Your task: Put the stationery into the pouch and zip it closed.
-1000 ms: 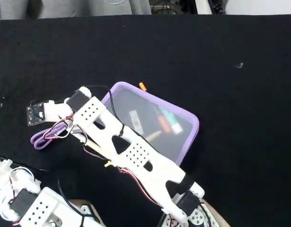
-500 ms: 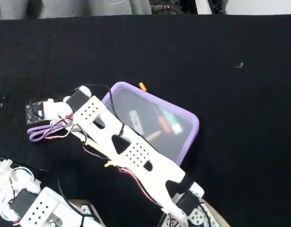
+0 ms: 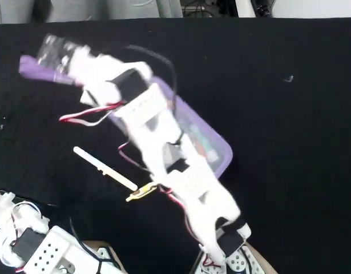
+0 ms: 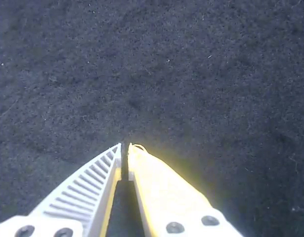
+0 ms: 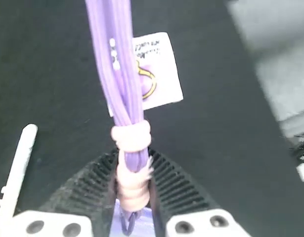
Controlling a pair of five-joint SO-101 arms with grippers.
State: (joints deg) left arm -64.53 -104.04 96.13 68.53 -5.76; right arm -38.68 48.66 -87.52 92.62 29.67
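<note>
**Fig. 1. Cord lifted, pouch unsupported.** My right gripper (image 5: 133, 157) is clamped on the purple cord (image 5: 117, 74), the jaws pinching it just below a pale knot (image 5: 132, 140). A paper tag (image 5: 156, 69) hangs beside the cord. In the high view this arm is raised over the far left part of the black table (image 3: 289, 171). The pouch (image 3: 225, 153) lies under and beside the arm, with coloured items visible through its clear face. My left gripper (image 4: 125, 148) hovers over bare cloth near my base, well apart from the pouch, with the jaws nearly touching and holding nothing.

**Hazards, as I judge them:**
1. 1 white pen (image 3: 104, 167) lies on the table outside the pouch, with a yellow item, partly hidden by the arm, at its near end. Zipping now would shut it out.
2. Nothing pins the pouch. A pull on the cord would probably drag or tip the whole pouch rather than run the zip, and the contents could slide out.
3. The grip sits near the knot. If the cord slips through, the lifted part drops.
4. I cannot tell from these views whether the zip is open or shut, so the pull could go the wrong way.
</note>
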